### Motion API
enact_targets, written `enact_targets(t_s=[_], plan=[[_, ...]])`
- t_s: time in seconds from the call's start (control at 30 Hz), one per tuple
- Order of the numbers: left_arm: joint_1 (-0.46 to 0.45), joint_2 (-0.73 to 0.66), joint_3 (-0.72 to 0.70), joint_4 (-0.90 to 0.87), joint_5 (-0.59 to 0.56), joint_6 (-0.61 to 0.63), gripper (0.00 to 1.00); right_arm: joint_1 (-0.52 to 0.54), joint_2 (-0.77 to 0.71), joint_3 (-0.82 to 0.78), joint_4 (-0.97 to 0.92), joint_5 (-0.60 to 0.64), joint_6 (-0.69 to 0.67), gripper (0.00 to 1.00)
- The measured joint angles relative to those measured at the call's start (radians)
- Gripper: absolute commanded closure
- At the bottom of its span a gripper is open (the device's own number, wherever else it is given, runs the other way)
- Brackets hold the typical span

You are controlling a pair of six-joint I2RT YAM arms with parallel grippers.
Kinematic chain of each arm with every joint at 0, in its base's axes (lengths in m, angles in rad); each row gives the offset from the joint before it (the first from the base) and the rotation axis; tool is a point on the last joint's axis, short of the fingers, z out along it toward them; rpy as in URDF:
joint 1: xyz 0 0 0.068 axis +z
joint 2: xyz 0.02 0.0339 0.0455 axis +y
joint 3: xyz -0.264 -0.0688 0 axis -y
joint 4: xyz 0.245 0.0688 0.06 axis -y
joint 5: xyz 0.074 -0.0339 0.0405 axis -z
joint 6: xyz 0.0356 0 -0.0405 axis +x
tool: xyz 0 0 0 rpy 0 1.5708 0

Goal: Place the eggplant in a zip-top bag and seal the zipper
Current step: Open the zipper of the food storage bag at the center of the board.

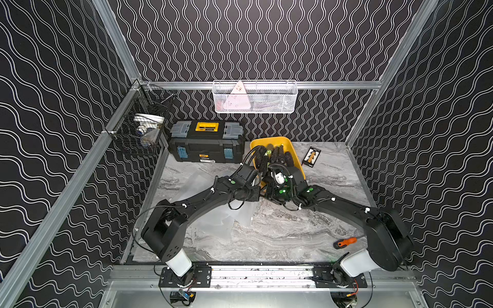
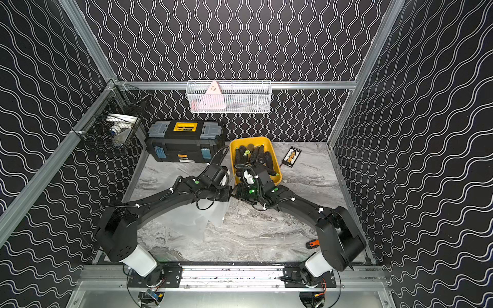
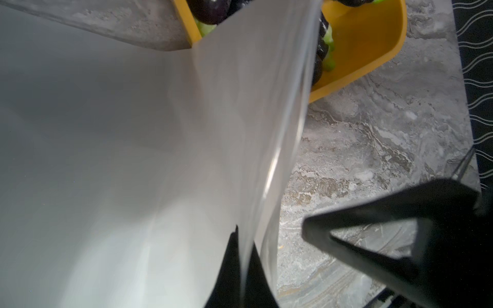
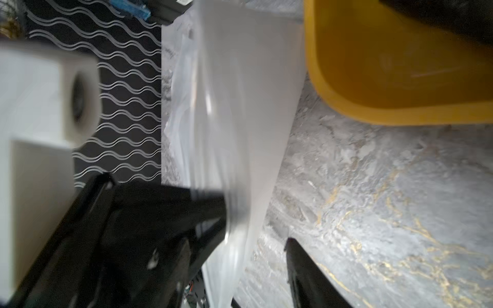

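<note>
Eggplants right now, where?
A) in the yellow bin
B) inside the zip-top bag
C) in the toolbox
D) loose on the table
A: in both top views the dark eggplants lie piled in the yellow bin, and the zip-top bag looks empty in the left wrist view.

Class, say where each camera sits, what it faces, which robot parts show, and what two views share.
Top views: high above the arm bases, looking down at the table and back wall; both show left arm and right arm.
Left wrist: on the left arm, facing the bag and bin; left gripper, shut on the bag, shows.
Right wrist: on the right arm, facing bag and bin; both of its fingers and the left gripper show.
Shared: both wrist views see bag and bin.
</note>
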Motion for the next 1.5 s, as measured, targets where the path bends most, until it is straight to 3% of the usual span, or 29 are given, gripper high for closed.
enact_targets(t_s=[0.3, 0.43, 0.6, 0.8, 1.03, 1.37, 1.5], plan=[[0.005, -0.066, -0.048, 0.017, 0.017, -0.019, 1.00, -0.001, 0.127, 0.113, -0.039, 0.071, -0.002, 0.50], [0.007, -0.122, -0.051, -0.027, -0.101, -0.032, 1.00, -0.003, 0.148, 0.120, -0.070, 0.089, -0.022, 0.57], [0.008, -0.197, -0.070, -0.113, -0.273, -0.066, 1.00, 0.010, 0.186, 0.116, -0.048, 0.069, -0.027, 0.76], [0.009, -0.283, -0.071, -0.196, -0.365, -0.074, 1.00, 0.057, 0.303, 0.199, 0.030, -0.010, -0.018, 0.81], [0.010, -0.251, -0.071, -0.224, -0.385, -0.070, 1.00, 0.061, 0.371, 0.293, 0.074, -0.072, -0.008, 0.66], [0.026, -0.130, -0.076, -0.154, -0.315, -0.062, 1.00, -0.046, 0.220, 0.270, -0.006, -0.090, -0.056, 0.47], [0.032, -0.130, -0.077, -0.136, -0.293, -0.045, 1.00, -0.111, 0.210, 0.286, -0.054, -0.028, -0.074, 0.41]])
